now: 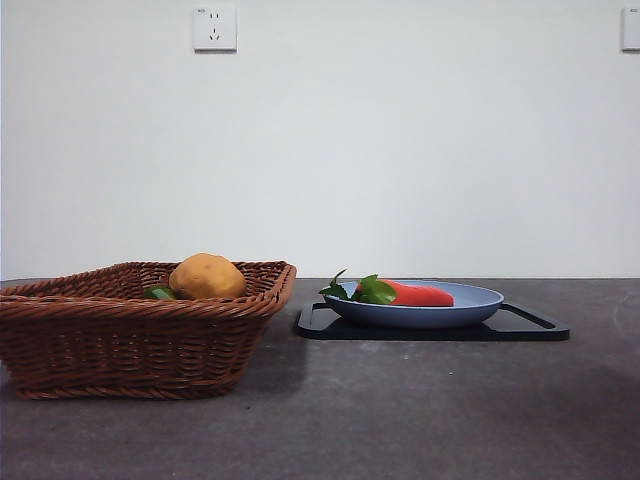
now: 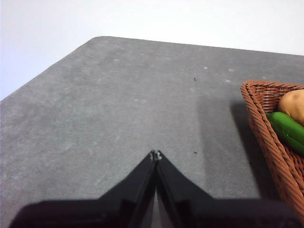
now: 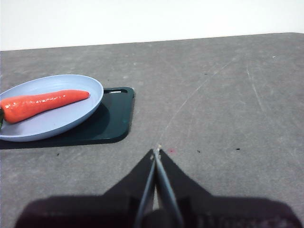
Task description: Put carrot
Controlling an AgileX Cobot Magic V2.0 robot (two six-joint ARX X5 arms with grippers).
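The carrot (image 1: 420, 295) is red-orange with green leaves at its left end in the front view. It lies in a light blue plate (image 1: 470, 310) on a black tray (image 1: 530, 327). The right wrist view shows the carrot (image 3: 42, 103) in the plate (image 3: 71, 118), apart from my right gripper (image 3: 156, 152), which is shut and empty over bare table. My left gripper (image 2: 156, 154) is shut and empty over bare table beside the wicker basket (image 2: 270, 137). Neither gripper shows in the front view.
The brown wicker basket (image 1: 140, 335) stands at the left and holds a yellow-orange potato-like lump (image 1: 207, 276) and a green vegetable (image 2: 287, 129). The black tray (image 3: 114, 114) lies under the plate. The dark grey table (image 1: 400, 410) ends at a white wall.
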